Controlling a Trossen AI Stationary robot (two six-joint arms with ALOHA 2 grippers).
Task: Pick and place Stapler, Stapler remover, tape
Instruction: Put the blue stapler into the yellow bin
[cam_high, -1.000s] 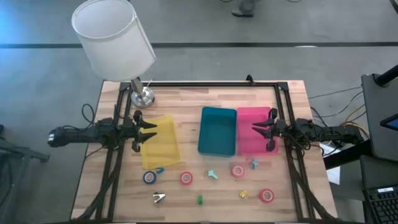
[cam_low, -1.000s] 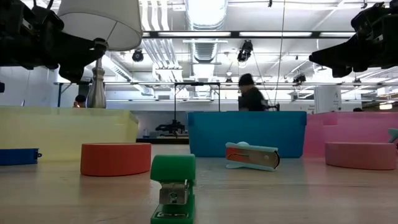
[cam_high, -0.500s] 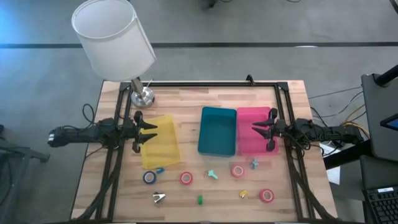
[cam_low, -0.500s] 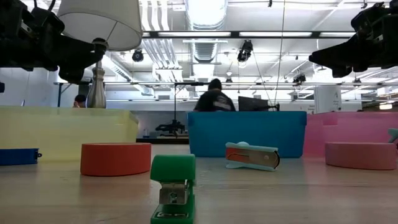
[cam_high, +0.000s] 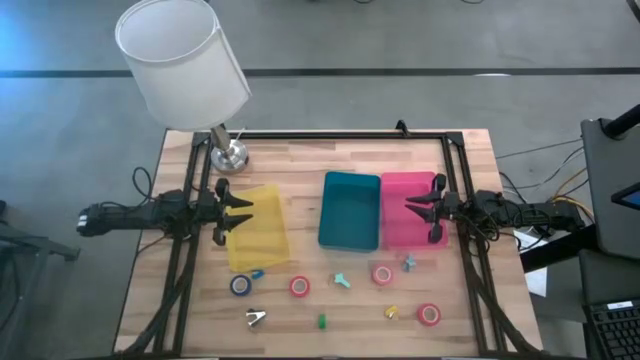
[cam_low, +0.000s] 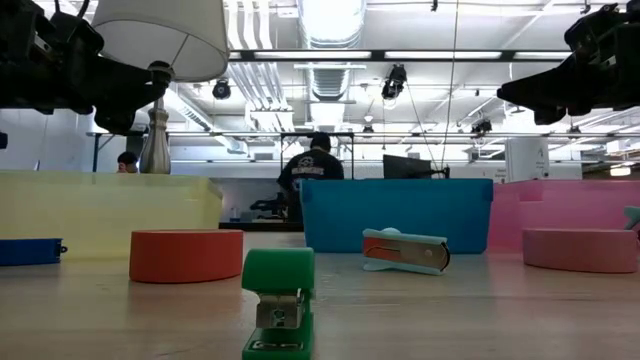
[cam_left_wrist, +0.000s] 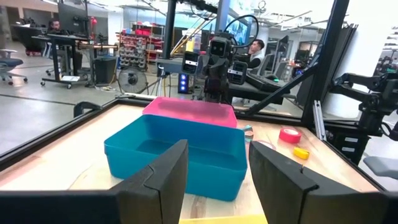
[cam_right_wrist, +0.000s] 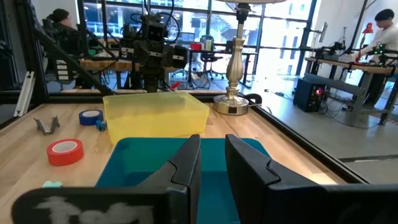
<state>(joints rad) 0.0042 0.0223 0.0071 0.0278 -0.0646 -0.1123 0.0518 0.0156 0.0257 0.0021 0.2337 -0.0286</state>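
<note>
Grey floor (cam_high: 400, 40), white-shaded lamp (cam_high: 182, 62), bright ceiling lights (cam_low: 330, 15)

Changed: background person (cam_low: 313, 165) only. Seen in low view, in the room beyond the table, well behind and below the level of both raised sets of jaws, between them across the picture. Previously to the right above the blue tray (cam_low: 397, 214), facing sideways; then nearer its left part; now past its left edge, back turned, dark top. Shifted leftward in steps, toward the left arm's jaws and away from the right arm's.
</note>
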